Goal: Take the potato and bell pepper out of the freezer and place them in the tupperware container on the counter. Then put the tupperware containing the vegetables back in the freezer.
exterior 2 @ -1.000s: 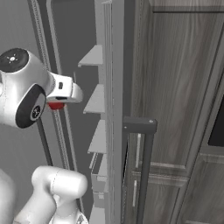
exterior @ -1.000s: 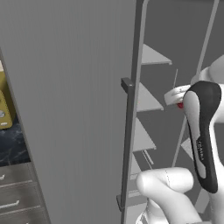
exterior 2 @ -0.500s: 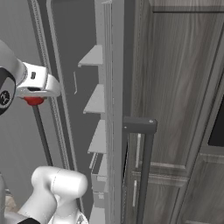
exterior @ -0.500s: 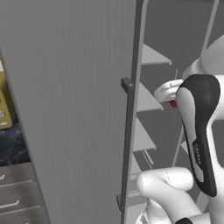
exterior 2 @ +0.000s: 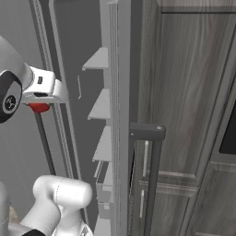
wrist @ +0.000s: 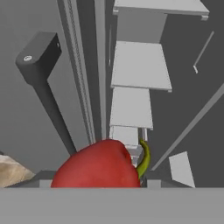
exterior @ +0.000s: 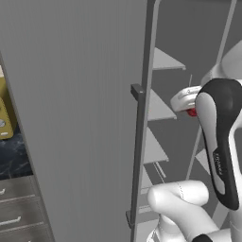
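Note:
My gripper (exterior: 188, 105) is shut on the red bell pepper (wrist: 98, 168), whose green stem curls up at its right. The pepper shows as a red patch under the white hand (exterior 2: 39, 107), in front of the freezer's open interior. The freezer door (exterior: 71, 118) stands swung wide at the right; the closed door at the left has its long bar handle (exterior: 137, 156) facing me. Thin grey shelves (exterior: 160, 106) step down inside the compartment (exterior 2: 99, 60). A strip of the black marble counter (exterior: 12, 151) shows at the far left. The potato and the tupperware container are out of view.
An olive oven (exterior: 5, 118) sits on the counter, with grey drawers (exterior: 14, 208) beneath it. Dark wood-grain cabinets (exterior 2: 184, 92) flank the freezer on the right. The closed door's edge and its handle bracket (wrist: 37, 54) stand close beside the hand.
The hand has drawn back from the freezer shelves with the pepper, swinging left in the right base view while the forearm turned. The grip has held steady.

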